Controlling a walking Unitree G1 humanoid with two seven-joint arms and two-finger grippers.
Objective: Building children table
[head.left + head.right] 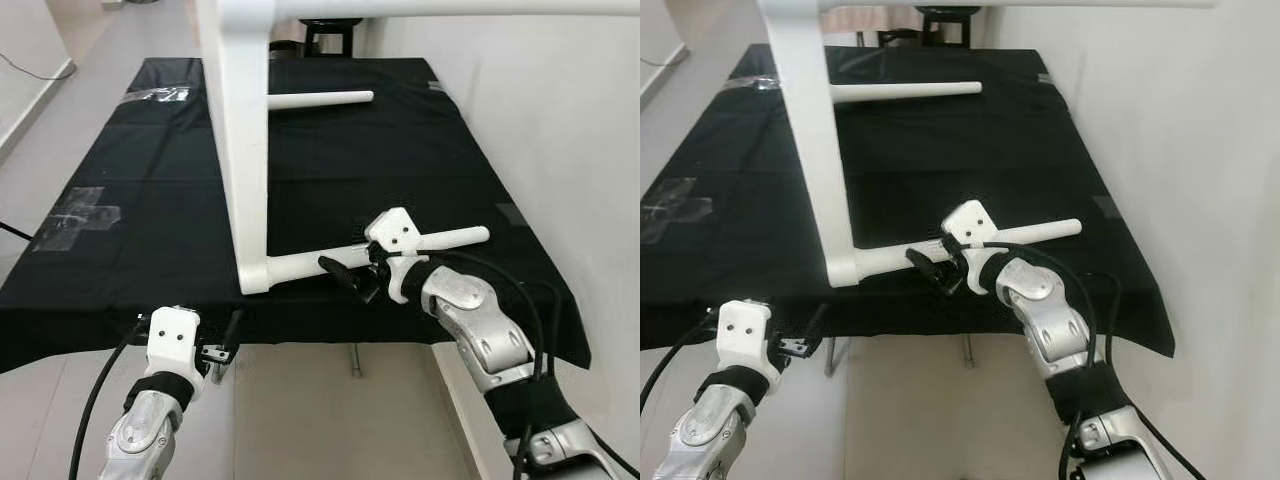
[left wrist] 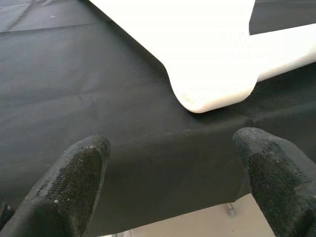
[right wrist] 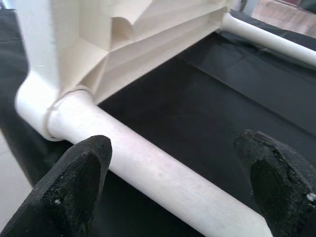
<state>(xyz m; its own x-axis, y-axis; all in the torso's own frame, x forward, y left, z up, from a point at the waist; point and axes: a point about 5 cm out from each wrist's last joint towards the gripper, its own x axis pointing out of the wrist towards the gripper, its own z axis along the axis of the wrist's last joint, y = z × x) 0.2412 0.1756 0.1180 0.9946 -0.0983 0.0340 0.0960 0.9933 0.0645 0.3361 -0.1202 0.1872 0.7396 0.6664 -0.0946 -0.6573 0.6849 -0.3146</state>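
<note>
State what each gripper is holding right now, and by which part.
Nothing is held. The right gripper is open around the near table leg without closing on it; the left gripper is open, short of the tabletop's corner.

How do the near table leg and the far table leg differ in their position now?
The near leg lies by the table's front edge, and the right gripper, fingers open, is at it; the far leg sits further back with no gripper near. The near leg's free end reaches further right than the far leg's. Both are white round rods sticking out from the white tabletop standing on edge.
</note>
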